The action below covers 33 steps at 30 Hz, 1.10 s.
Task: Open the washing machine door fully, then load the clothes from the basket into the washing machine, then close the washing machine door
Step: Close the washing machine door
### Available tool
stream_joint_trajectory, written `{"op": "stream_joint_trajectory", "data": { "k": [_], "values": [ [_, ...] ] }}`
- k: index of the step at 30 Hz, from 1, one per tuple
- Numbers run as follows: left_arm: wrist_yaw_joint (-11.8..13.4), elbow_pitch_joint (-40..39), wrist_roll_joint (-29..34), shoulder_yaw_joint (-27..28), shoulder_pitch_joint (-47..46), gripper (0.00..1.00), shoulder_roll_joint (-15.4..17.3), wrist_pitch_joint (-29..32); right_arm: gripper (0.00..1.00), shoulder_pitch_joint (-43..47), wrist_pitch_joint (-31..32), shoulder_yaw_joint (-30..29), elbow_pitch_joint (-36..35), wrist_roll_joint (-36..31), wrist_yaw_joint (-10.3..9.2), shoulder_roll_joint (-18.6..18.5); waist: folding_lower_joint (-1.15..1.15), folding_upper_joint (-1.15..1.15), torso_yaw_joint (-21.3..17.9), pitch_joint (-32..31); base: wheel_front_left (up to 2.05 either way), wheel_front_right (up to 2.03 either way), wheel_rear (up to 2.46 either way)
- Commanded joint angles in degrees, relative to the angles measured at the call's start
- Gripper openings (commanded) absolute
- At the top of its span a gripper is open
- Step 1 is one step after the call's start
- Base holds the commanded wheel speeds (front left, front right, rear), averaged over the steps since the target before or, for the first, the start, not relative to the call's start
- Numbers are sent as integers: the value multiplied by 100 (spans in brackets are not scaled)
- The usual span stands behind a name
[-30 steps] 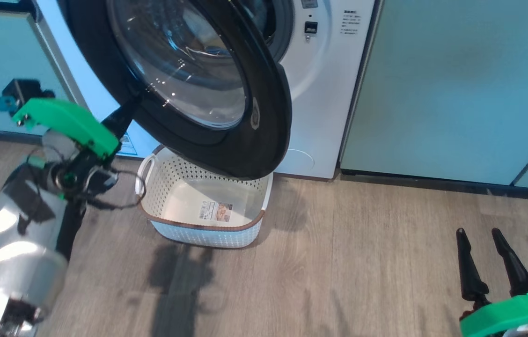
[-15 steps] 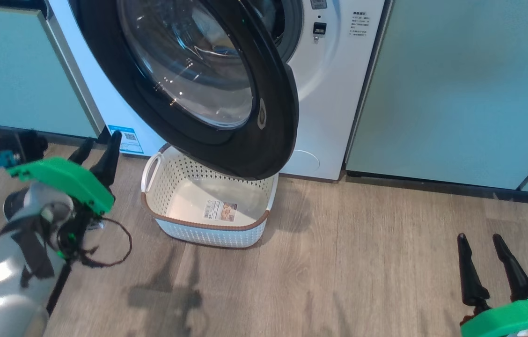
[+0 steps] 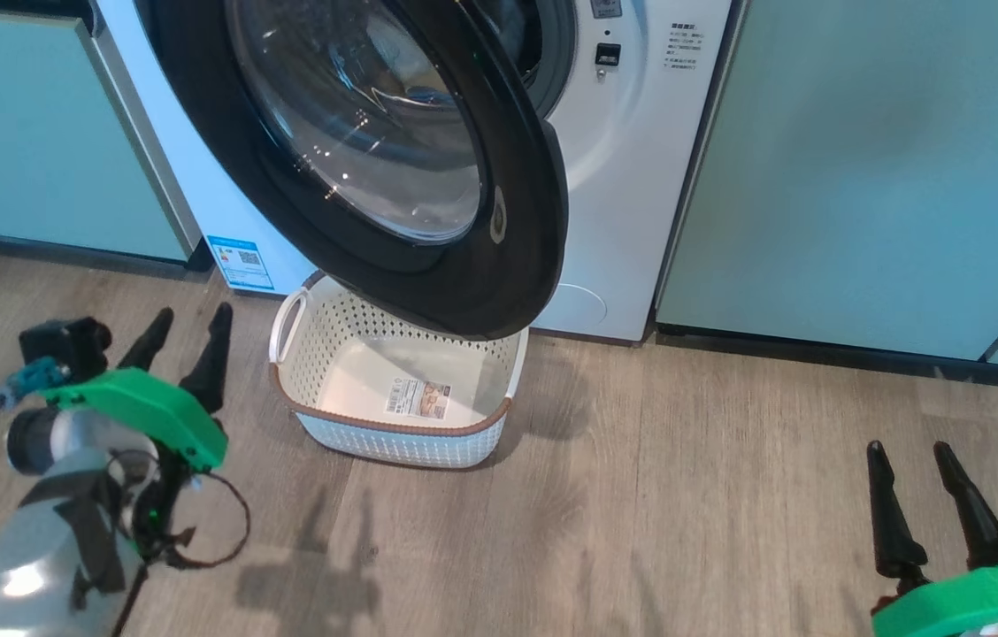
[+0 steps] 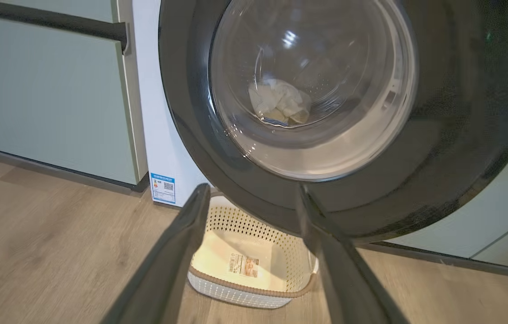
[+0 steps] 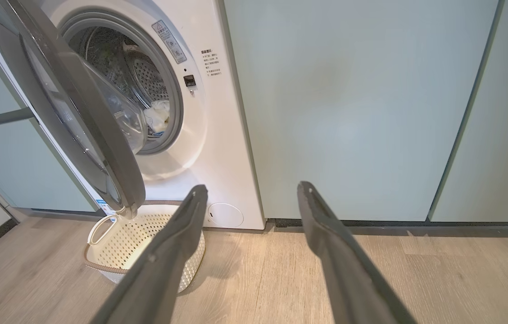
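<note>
The washing machine door [image 3: 393, 150] stands ajar, swung partway out over the basket [image 3: 393, 389], which holds no garments and shows its label. Pale clothes [image 5: 157, 117] lie inside the washing machine [image 3: 632, 177] drum, and through the door glass the clothes [image 4: 281, 101] show too. My left gripper [image 3: 189, 323] is open, low over the floor to the left of the basket, apart from the door. My right gripper [image 3: 906, 456] is open at the lower right, far from everything. In the wrist views the door [image 4: 438, 135], the basket [image 4: 254, 270] and the basket [image 5: 123, 243] appear beyond the open fingers.
Pale teal cabinets [image 3: 862, 168] flank the machine on both sides. A wooden floor [image 3: 641, 495] stretches in front. A blue sticker [image 3: 240, 263] sits low on the machine's front.
My left gripper has drawn back from the door's lower left edge, down and toward me over the floor. The camera shifted slightly. The right gripper stayed put.
</note>
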Motion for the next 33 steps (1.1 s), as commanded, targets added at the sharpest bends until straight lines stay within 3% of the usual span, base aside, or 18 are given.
{"op": "stream_joint_trajectory", "data": {
  "k": [1, 15, 25, 33],
  "values": [
    [20, -224, 209, 342, -53, 100, 134, -59, 100, -105, -37, 82, -188, -4, 9, -68, 0, 0, -1, 1, 0, 0, 0],
    [-7, -1260, 2051, 2055, 1163, 100, -905, -60, 100, -122, -37, 76, -170, 5, 9, -57, 0, 0, -12, -23, 0, 0, 0],
    [-50, -1530, 2895, 2582, 1617, 100, -1438, -61, 100, -117, -37, 68, -172, -6, 9, -43, 0, 0, -21, -54, 0, 0, 0],
    [-60, -1544, 3173, 2664, 1772, 100, -1577, -61, 100, -101, -37, -100, -207, 94, 9, -7, 0, 0, 14, -79, 0, 0, 0]
  ]
}}
